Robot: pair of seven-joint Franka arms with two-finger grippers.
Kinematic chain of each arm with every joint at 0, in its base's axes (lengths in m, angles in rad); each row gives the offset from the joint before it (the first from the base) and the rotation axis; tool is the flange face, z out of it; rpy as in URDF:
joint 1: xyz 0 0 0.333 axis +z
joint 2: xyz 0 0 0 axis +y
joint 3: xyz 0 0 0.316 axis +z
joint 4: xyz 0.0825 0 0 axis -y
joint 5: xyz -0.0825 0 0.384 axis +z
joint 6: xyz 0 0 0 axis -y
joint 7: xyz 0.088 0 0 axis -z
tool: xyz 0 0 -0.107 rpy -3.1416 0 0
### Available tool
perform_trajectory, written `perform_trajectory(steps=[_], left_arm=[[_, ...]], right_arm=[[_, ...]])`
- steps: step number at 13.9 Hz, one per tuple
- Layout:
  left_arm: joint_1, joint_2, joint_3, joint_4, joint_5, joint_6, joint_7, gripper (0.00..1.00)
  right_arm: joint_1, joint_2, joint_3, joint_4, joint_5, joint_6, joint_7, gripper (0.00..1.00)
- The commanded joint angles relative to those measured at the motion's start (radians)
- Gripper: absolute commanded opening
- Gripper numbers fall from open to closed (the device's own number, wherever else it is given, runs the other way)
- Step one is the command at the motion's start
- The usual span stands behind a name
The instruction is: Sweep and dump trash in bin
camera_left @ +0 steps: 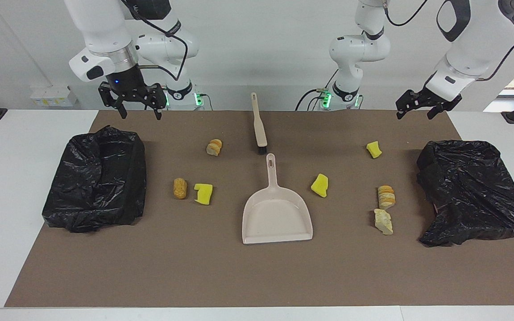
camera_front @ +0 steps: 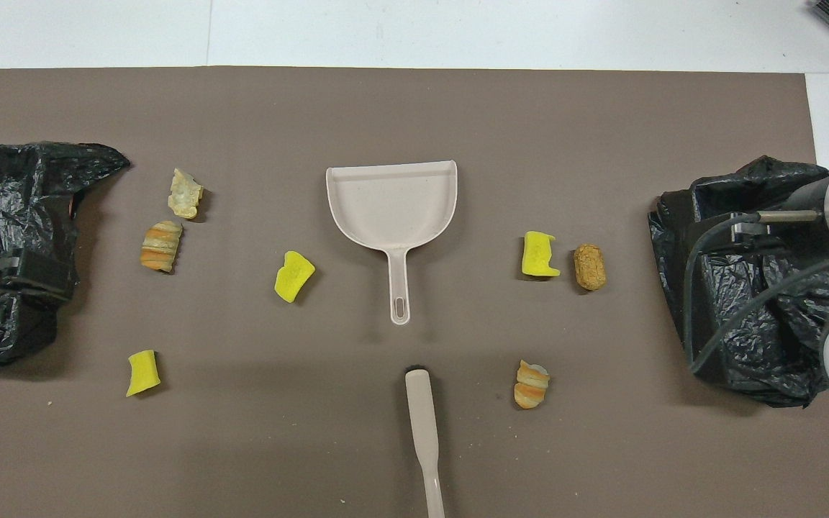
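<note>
7 trash pieces point(camera_left: 319, 185) lie scattered around the dustpan point(camera_left: 277, 216) — both grippers raised, empty, jaws apart.

The white surface point(camera_left: 16, 187) carries a brown mat point(camera_left: 221, 272), on which lie a dustpan point(camera_left: 277, 214) mid-mat, a brush point(camera_left: 258, 127) nearer the robots, seven trash pieces point(camera_left: 319, 185) scattered about, and a black bag point(camera_left: 96, 178) at each end.
</note>
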Motion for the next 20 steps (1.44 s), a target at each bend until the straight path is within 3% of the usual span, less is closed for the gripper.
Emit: perform_trajectory(steps=[1, 3, 5, 9, 13, 17, 20], left_arm=[[-0.029, -0.095, 0.012, -0.183, -0.011, 0.083, 0.02, 1.0], [-0.056, -0.187, 0.01, -0.363, -0.042, 0.229, 0.022, 1.0], [-0.141, -0.204, 0.01, -0.457, -0.044, 0.31, 0.022, 1.0], [-0.323, -0.197, 0.01, -0.54, -0.045, 0.398, 0.016, 1.0], [-0.42, -0.192, 0.01, -0.577, -0.102, 0.468, -0.047, 1.0], [-0.642, -0.181, 0.012, -0.63, -0.111, 0.573, -0.345, 1.0], [-0.818, -0.172, 0.012, -0.699, -0.111, 0.717, -0.608, 1.0]], right_arm=[[0.0, -0.022, -0.003, -0.034, 0.011, 0.036, -0.047, 1.0], [0.0, -0.022, -0.003, -0.034, 0.011, 0.038, -0.049, 1.0], [0.0, -0.022, -0.003, -0.034, 0.011, 0.04, -0.049, 1.0], [0.005, -0.01, 0.005, -0.032, 0.011, 0.066, -0.043, 1.0], [0.057, 0.048, 0.015, -0.023, 0.032, 0.145, 0.03, 1.0], [0.17, 0.132, 0.017, -0.023, 0.034, 0.323, 0.175, 1.0], [0.259, 0.2, 0.02, -0.011, 0.017, 0.339, 0.258, 1.0]])
